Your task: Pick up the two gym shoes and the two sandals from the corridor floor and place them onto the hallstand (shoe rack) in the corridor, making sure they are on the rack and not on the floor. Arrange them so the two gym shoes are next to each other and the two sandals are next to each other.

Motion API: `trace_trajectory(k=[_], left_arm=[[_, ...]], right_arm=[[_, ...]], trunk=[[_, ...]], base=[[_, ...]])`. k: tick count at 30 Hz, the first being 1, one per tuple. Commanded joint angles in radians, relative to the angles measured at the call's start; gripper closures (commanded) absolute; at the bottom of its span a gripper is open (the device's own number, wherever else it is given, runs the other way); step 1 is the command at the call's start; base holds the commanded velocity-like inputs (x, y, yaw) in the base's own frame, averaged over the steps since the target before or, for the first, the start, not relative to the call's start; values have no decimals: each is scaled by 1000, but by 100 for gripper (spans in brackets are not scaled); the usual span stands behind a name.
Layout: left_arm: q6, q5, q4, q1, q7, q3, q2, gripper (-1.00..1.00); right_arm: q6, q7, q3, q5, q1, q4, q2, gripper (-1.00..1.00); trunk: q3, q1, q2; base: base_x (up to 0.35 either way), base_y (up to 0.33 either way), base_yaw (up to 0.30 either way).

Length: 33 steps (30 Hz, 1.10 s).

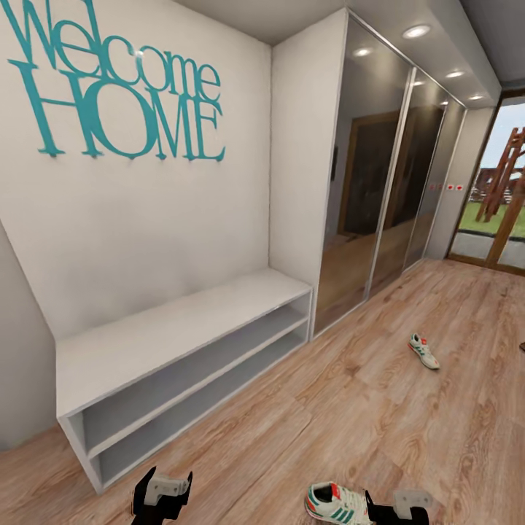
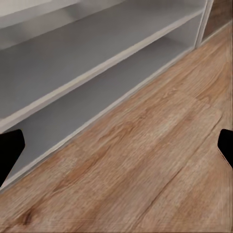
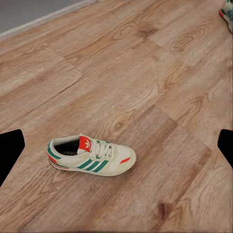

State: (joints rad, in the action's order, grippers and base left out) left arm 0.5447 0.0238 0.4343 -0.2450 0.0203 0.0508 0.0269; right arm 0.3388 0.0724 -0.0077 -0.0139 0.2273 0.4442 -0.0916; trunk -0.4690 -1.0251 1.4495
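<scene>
One gym shoe (image 1: 337,503), cream with green stripes and an orange-red heel, lies on the corridor floor (image 1: 379,415) close in front of me, just left of my right gripper (image 1: 397,509). In the right wrist view this shoe (image 3: 91,156) lies on its sole below the open right gripper (image 3: 116,148), clear of both fingertips (image 3: 9,150). The second gym shoe (image 1: 424,351) lies farther off near the mirrored wardrobe, and its tip (image 3: 227,12) shows in the right wrist view. The pale grey hallstand (image 1: 168,335) stands against the left wall. My left gripper (image 1: 162,496) hangs open before its lower shelves (image 2: 73,63). The sandals are out of view.
A mirrored sliding wardrobe (image 1: 386,189) runs along the wall right of the hallstand. A glass door (image 1: 503,219) closes the far end of the corridor. A small dark shape (image 1: 522,347) is cut off at the right edge; I cannot tell what it is.
</scene>
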Motion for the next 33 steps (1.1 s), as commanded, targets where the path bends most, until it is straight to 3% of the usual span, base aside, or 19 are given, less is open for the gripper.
trace_trajectory(k=[1,33], left_arm=[[3,2,0,0,-2,3,1,-100],[3,2,0,0,-2,2,1,-100]], right_arm=[[3,1,0,-1,1,-1,0,-100],[3,1,0,-1,1,-1,1,-100]], trunk=[[-1,0,1],[-1,0,1]], base=[[0,0,-246],[0,0,-33]])
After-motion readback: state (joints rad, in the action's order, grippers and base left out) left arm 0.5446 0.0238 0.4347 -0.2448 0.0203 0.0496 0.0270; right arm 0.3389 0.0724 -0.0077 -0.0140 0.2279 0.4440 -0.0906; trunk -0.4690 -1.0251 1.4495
